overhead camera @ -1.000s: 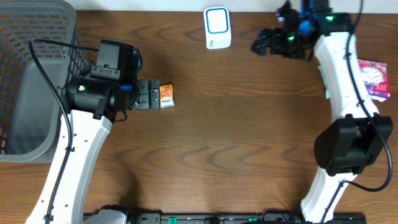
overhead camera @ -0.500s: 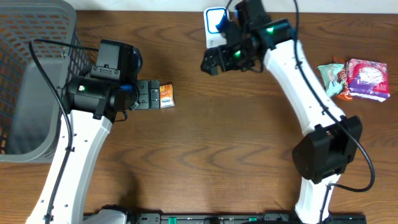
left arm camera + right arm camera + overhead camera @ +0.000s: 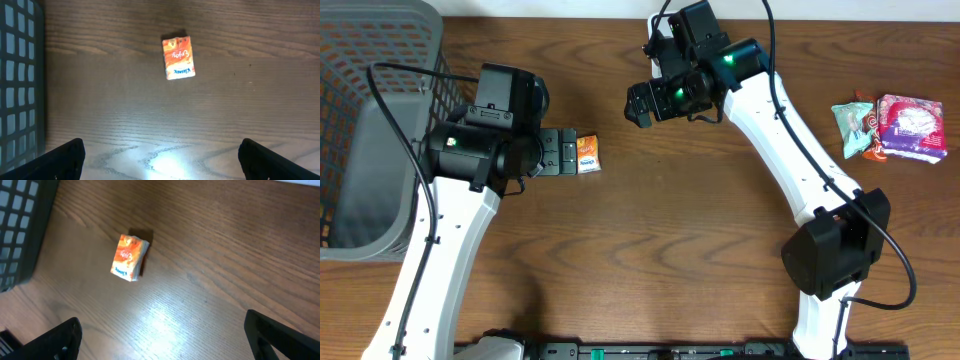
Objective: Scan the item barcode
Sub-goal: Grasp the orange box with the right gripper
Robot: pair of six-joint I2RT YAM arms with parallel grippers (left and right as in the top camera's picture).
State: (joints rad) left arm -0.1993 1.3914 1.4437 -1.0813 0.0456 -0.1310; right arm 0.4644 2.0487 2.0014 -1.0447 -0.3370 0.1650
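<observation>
Both arms are hovering over the table (image 3: pixel 650 260), jaws wide open and empty.
The right gripper (image 3: pixel 640 103) is reaching to far centre; the left gripper (image 3: pixel 560 153) is pointing right, the orange packet (image 3: pixel 587 155) lying just beyond it.

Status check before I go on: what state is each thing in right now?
Left gripper: open, holding nothing.
Right gripper: open, holding nothing.
Orange tissue pack: lying flat on the table, not gripped.
Basket: upright, visible part looks empty.
Snack packets: lying together at the table's right side, untouched.
</observation>
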